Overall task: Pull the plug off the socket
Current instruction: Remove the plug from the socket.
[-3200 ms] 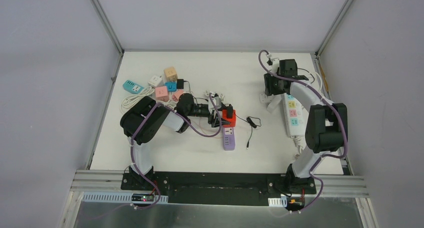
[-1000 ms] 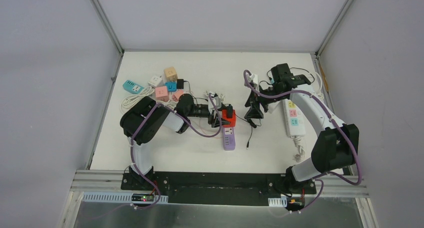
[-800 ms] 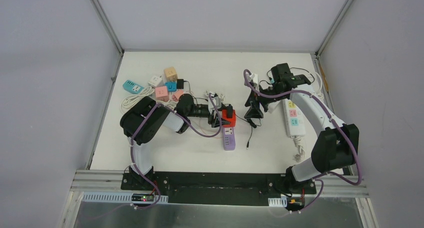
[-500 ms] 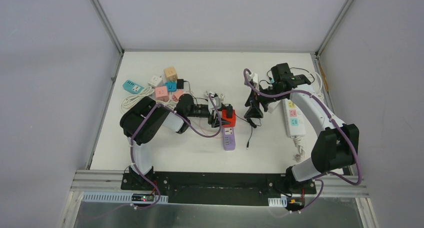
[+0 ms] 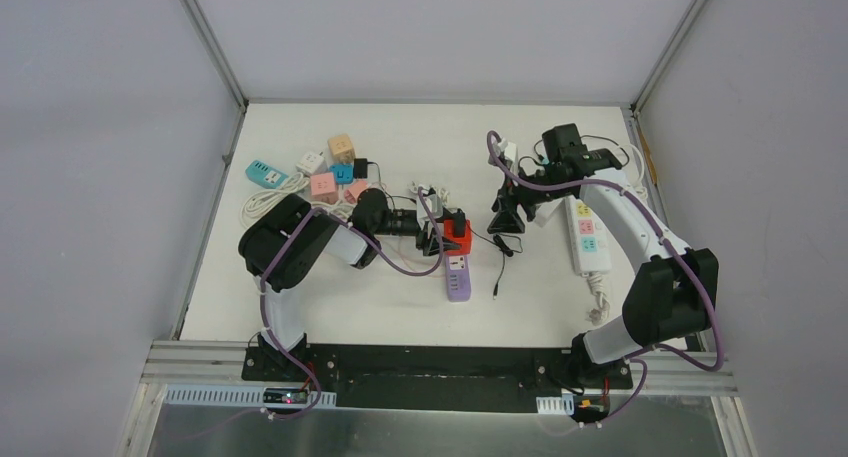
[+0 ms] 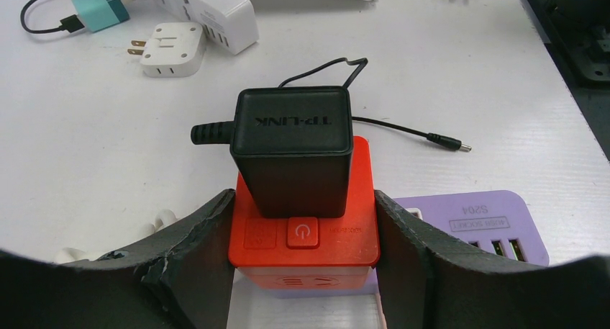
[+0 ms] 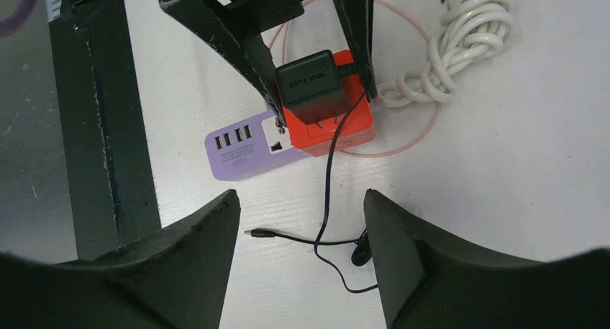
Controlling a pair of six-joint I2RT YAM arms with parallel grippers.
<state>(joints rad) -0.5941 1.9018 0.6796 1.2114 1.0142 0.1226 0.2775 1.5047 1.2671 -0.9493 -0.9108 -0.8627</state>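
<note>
Black boxy plug [image 6: 293, 149] sits in red socket [image 6: 304, 242].

Plug [image 5: 457, 223] sits on top of cube socket [image 5: 461, 242], mid-table [image 5: 380, 307], a bit R of centre. Cube socket is at far end of USB strip [image 5: 458, 279], overlapping it; strip runs toward near edge. L gripper [image 5: 438, 235] comes in from L, one finger touching each side of cube socket. R gripper [image 5: 504, 221] is R of plug, apart from it. Thin cable [image 5: 498, 267] lies on table betw. USB strip & R gripper. Long strip [image 5: 586, 232] lies at R side, running near-to-far. Cluster of adapters [image 5: 335, 172] at far L, coiled cord [image 5: 262, 203] just L of it.
</note>
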